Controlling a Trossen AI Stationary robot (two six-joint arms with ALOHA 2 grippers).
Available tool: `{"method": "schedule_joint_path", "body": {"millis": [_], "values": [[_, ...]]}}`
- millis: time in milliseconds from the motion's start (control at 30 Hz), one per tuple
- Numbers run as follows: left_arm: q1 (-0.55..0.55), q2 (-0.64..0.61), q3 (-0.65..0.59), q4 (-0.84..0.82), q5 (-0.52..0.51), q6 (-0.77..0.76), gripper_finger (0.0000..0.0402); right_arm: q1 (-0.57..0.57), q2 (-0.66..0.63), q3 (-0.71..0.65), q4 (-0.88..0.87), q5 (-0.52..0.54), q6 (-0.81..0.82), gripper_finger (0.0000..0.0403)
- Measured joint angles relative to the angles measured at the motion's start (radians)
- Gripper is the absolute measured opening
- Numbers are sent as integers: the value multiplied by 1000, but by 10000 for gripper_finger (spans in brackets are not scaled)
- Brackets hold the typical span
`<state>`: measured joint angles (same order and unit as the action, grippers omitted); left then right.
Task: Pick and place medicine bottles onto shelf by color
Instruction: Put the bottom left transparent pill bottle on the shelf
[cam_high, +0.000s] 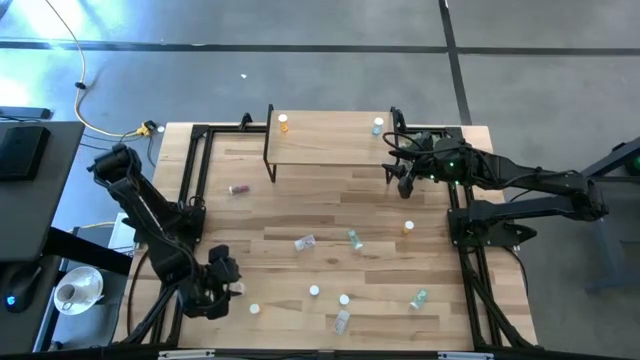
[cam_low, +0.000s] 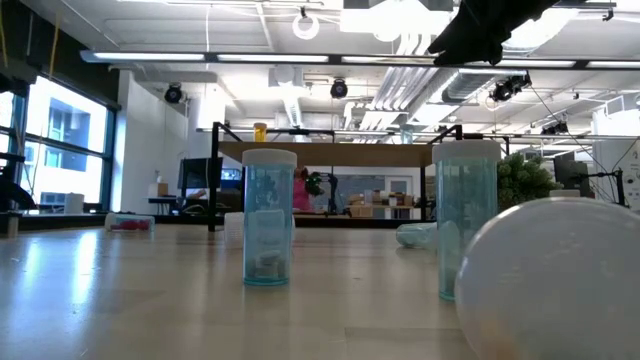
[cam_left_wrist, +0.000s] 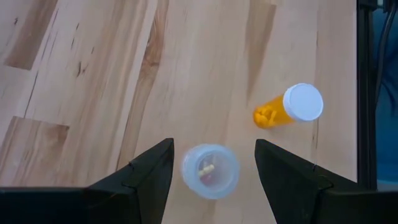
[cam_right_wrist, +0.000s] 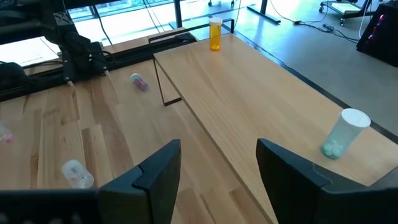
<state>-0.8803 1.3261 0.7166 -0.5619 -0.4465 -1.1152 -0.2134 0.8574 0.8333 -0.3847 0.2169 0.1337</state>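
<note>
My left gripper (cam_left_wrist: 214, 163) hangs open near the table's near left corner (cam_high: 224, 278). Its fingers stand on either side of a clear medicine bottle (cam_left_wrist: 210, 171), seen end-on with pills inside, without touching it. An orange bottle with a white cap (cam_left_wrist: 289, 109) lies just beyond. The shelf (cam_high: 330, 148) stands at the far edge, with an orange bottle (cam_high: 284, 123) upright at its left end and a blue one (cam_high: 377, 126) at its right end. My right gripper (cam_right_wrist: 217, 163) waits open above the shelf's right end (cam_high: 405, 178), holding nothing.
Several more bottles are scattered over the table: a pink one (cam_high: 238, 189), a clear one (cam_high: 304, 242), green ones (cam_high: 354, 238) (cam_high: 418, 298), an orange one (cam_high: 408, 228) and white-capped ones near the front edge (cam_high: 344, 299). Black frame rails (cam_high: 192, 170) run along both sides.
</note>
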Motion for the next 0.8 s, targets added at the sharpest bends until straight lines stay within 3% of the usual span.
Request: {"method": "schedule_joint_path", "body": {"millis": [800], "values": [[0, 102, 0, 36, 16, -37, 208, 0, 0, 0, 0, 0, 0, 200]]}}
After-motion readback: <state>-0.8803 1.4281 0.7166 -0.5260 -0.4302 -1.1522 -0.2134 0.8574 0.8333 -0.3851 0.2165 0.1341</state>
